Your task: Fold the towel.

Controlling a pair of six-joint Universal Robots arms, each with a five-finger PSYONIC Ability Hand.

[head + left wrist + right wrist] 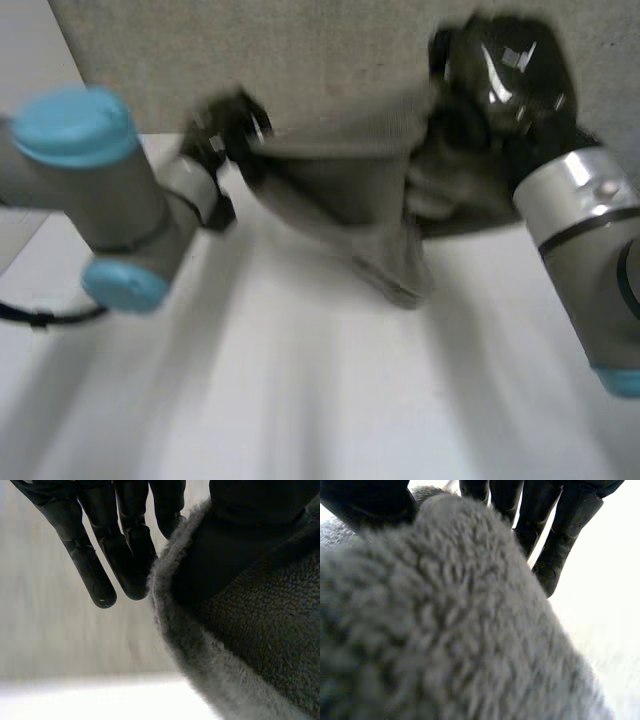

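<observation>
Grey towel (345, 195) held in the air between both hands, above the white table (300, 390).

The left hand (225, 125) pinches one edge between straight fingers (100, 565) and thumb. The right hand (500, 90) grasps the other end, cloth bunched between its thumb and fingers (555, 545). A loose fold droops below the right hand. The risk, as I judge it, is that the left pinch sits right at the hem, so pulling the hands apart could free it, and the bunched end may fold crooked. No label or writing is legible.
</observation>
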